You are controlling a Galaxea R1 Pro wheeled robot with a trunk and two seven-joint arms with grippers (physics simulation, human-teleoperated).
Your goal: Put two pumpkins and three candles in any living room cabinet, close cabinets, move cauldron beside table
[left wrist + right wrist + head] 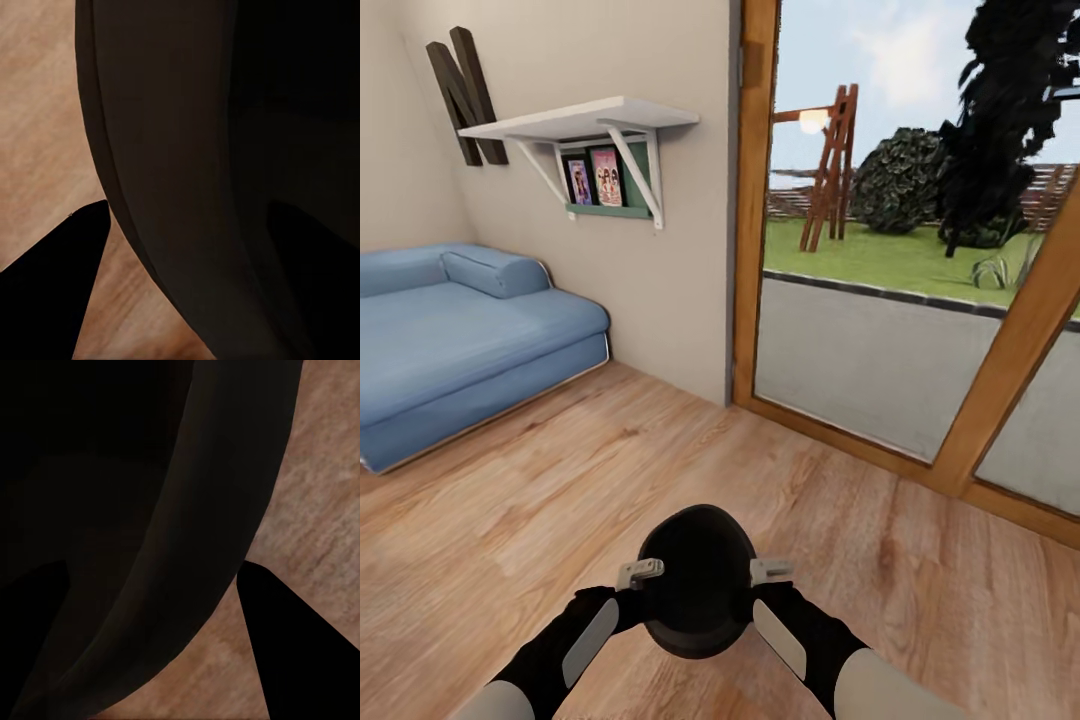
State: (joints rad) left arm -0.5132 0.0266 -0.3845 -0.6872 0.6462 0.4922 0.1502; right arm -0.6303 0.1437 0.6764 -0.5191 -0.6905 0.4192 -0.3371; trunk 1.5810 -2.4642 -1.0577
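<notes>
**Between both grippers, over bare floorboards**

Between the two sets of fingers, the cauldron (695,580) is hanging just above the wooden floor (560,500), its black belly filling the gap between the arms. The left gripper (645,574) is pressing against one side of the pot and the right gripper (765,572) against the opposite side, so the pot is being carried squeezed between the two arms. Whether each pair of fingers is pinching the rim or merely pushing against the wall, I cannot tell (the pale finger parts are half hidden by the pot).

Seen from the left wrist, the cauldron's dark curved wall (187,165) is sitting right against a black fingertip (52,292), with floorboards beyond. From the right wrist it is much the same: the dark wall (180,555) lying beside one fingertip (300,652).

Well beyond the fingers, a blue sofa (450,340) is standing against the beige wall under a white shelf (580,120), and a wood-framed glass door (880,330) is looking out on a lawn.
</notes>
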